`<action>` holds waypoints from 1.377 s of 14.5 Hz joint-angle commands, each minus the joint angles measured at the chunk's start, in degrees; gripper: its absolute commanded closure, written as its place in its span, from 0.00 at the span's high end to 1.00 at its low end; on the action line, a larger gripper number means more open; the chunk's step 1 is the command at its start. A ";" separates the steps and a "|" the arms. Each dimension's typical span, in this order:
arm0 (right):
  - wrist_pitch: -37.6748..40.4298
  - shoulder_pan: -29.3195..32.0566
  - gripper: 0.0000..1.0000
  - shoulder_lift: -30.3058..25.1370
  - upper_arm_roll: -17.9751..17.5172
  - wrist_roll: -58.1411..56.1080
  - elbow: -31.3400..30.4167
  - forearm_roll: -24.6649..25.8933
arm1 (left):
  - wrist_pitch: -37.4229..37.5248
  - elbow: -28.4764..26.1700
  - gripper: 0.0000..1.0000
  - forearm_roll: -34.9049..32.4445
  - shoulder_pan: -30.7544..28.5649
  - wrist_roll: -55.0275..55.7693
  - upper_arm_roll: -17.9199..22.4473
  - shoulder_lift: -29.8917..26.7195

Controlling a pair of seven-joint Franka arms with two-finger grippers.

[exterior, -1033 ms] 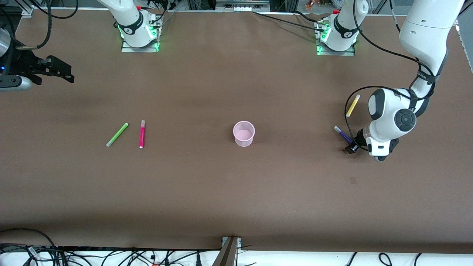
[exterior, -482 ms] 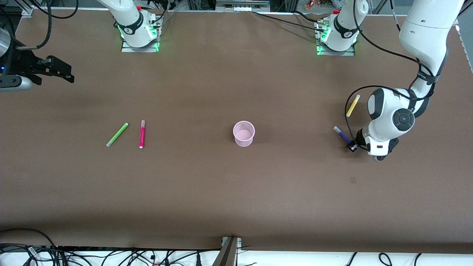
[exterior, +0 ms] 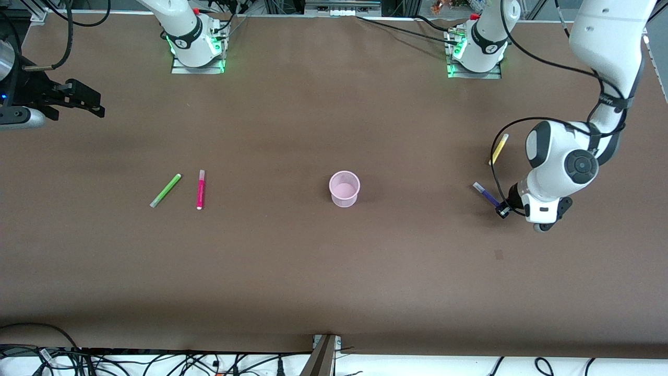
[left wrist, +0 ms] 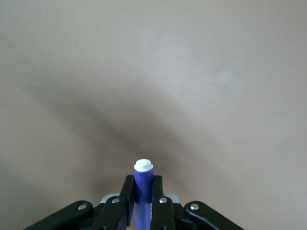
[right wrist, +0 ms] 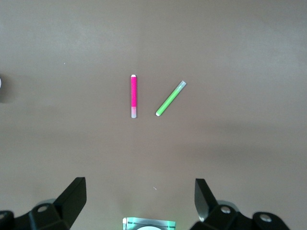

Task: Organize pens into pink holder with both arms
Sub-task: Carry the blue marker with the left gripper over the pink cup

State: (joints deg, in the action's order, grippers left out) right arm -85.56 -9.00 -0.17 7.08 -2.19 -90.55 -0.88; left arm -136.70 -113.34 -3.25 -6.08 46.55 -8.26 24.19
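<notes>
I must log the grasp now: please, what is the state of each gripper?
Left gripper: shut on the purple pen.
Right gripper: open, holding nothing, over the table.

The left claw (left wrist: 142, 206) is clamped on the purple pen (left wrist: 142, 191), one black finger (left wrist: 125, 199) pressed against each side of the barrel. The pen points away from the camera, and its white rounded end sticks out past the fingertips. Under it lies the bare brown tabletop (left wrist: 201, 86), crossed by a soft dark shadow that runs diagonally toward the claw. The pen is held clear of the tabletop.
</notes>
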 commanded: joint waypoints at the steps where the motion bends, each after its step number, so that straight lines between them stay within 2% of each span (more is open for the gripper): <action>1: -0.13 -0.05 1.00 0.53 -0.04 -0.27 0.99 -0.26 | 6.18 3.91 0.00 -0.70 0.54 3.27 -2.71 -4.67; 7: -0.13 -0.23 1.00 0.79 -0.31 0.44 0.99 -0.44 | 6.09 11.12 0.00 -1.58 2.11 21.80 -14.31 -5.03; 9: -1.71 -0.49 1.00 2.36 -0.31 -0.36 0.99 -0.53 | 6.09 12.27 0.00 -3.41 7.02 27.25 -14.41 -4.94; 12: -2.86 -2.68 1.00 3.95 -0.31 0.08 1.96 0.26 | 5.57 13.66 0.00 -15.51 13.88 42.61 -14.33 -2.84; 16: -2.86 -2.95 1.00 4.92 0.31 -0.44 1.96 0.18 | 5.74 18.15 0.00 -23.80 20.48 53.71 -13.89 2.78; 18: -3.12 -3.30 1.00 5.88 0.22 -0.36 2.05 0.53 | 6.18 20.26 0.00 -30.11 23.21 59.42 -13.62 5.51; 20: -3.91 -3.13 1.00 6.06 0.31 -0.36 1.96 0.62 | 6.36 20.53 0.00 -35.13 24.88 63.30 -13.62 6.83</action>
State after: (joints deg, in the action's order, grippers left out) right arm -89.33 -12.05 4.95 7.18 -2.30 -90.05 -0.84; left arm -131.58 -95.96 -33.81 16.61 106.04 -22.74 28.53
